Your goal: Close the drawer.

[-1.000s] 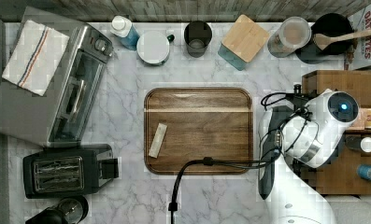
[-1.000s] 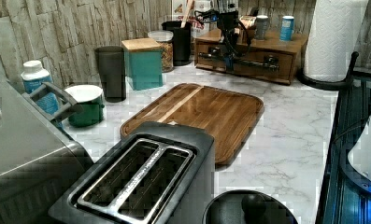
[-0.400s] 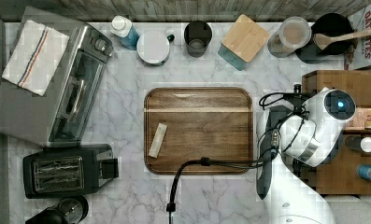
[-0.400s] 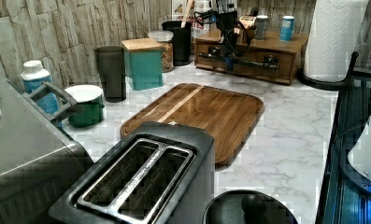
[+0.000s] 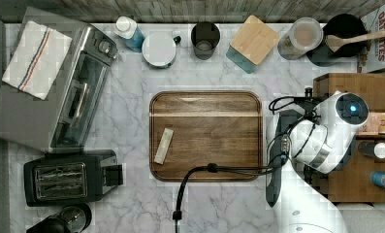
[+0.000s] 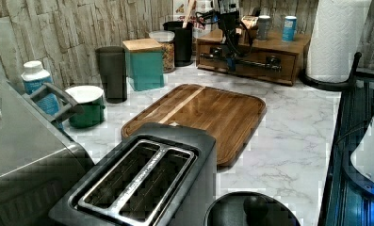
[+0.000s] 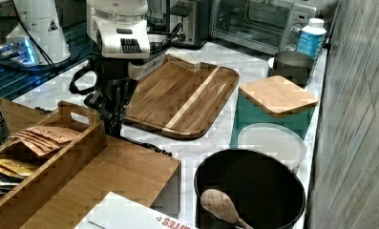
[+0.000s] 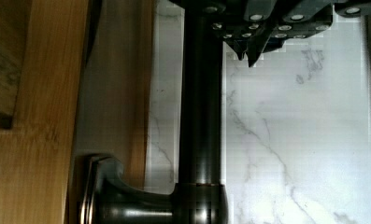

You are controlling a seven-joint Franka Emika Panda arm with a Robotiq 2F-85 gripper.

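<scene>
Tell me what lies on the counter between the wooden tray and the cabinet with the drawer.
In the left view, bare marble counter separates the wooden tray from the cabinet and its drawer. Nothing rests on that strip.

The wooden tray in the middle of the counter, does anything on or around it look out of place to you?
One thing: a black cable from the arm hangs in the air above the wooden tray near its edge. A small pale block lies askew on it. Nothing looks spilled or damaged.

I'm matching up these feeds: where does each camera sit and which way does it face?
Top view: overhead, looking down on tray; arm over cabinet.
Left view: behind toaster, facing cabinet.
Right view: behind cabinet, facing toaster oven; arm beside cabinet.
Wrist view: on drawer handle.
All four share the cabinet.
</scene>
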